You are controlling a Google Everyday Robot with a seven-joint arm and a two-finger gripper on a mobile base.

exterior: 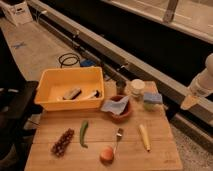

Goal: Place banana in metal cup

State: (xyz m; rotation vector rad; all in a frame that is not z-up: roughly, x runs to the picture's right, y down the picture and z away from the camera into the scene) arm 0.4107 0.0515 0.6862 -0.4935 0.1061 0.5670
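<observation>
Camera view: gripper (189, 102) hangs well right of the brown bowl (119, 113), fingers wide, empty. The banana (144, 137) lies front-right of the bowl, the metal cup (120, 87) just behind the bowl (narrow mouth). A tilted banana could topple that cup.

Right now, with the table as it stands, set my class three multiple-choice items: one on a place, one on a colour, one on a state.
1. Where does the banana lie?
A. in the brown bowl
B. on the wooden board, right of the fork
C. on the floor

2. What colour is the bin?
A. blue
B. yellow
C. white

3. How is the robot's hand?
A. gripping the banana
B. inside the bin
C. in the air beyond the board's right edge, holding nothing

Answers: 1 B, it lies flat beside the fork; 2 B, its walls are bright yellow; 3 C, it hangs clear of everything, empty.
</observation>
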